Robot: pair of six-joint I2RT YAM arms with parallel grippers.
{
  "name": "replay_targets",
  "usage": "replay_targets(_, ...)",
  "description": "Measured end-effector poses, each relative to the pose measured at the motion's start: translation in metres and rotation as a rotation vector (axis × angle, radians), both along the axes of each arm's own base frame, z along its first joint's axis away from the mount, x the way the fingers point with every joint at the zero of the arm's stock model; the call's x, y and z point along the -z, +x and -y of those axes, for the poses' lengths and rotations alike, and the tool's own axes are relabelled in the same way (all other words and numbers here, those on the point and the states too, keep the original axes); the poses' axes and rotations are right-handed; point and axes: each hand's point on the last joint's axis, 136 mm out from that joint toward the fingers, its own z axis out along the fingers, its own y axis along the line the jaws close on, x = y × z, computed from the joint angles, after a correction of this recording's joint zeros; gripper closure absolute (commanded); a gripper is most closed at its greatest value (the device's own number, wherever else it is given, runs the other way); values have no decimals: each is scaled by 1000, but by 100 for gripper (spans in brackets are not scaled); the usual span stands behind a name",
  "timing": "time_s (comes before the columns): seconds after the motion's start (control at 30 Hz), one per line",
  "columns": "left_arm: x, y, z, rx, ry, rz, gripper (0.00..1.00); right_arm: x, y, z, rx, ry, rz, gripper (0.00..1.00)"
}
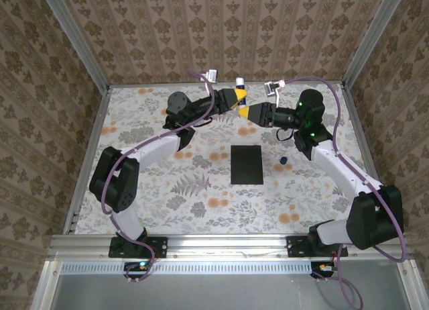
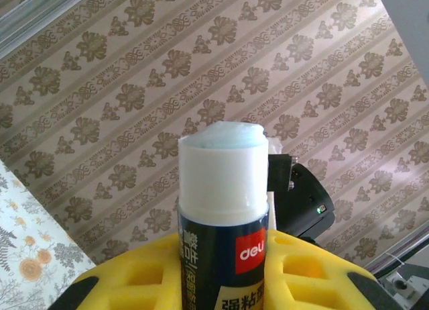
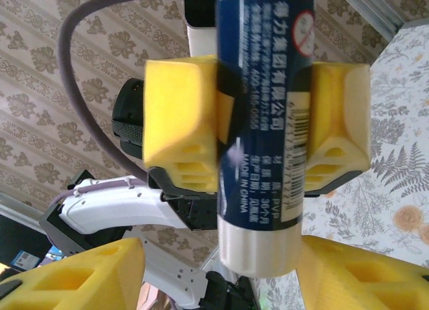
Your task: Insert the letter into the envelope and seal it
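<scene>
The black envelope [image 1: 247, 164] lies flat at the table's middle. The letter is out of view. My left gripper [image 1: 236, 95] [image 2: 224, 270] is raised over the far part of the table, shut on a blue glue stick [image 2: 222, 209] that is tilted well over with its cap off and pale glue showing at the top. My right gripper [image 1: 245, 113] [image 3: 221, 283] sits just below and to the right of it, open. Its yellow fingers [image 3: 74, 276] straddle the stick's white base [image 3: 258, 243], with a wide gap on the left side.
A small dark blue cap [image 1: 283, 160] rests on the table right of the envelope. Patterned walls and metal posts [image 1: 100, 88] enclose the floral table [image 1: 167, 196] on three sides. Both arms reach toward the back centre.
</scene>
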Motion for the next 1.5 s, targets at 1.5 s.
replay_targets(1.5, 1, 11, 4, -263, 243, 16, 100, 3, 24, -8, 532, -484, 190, 76)
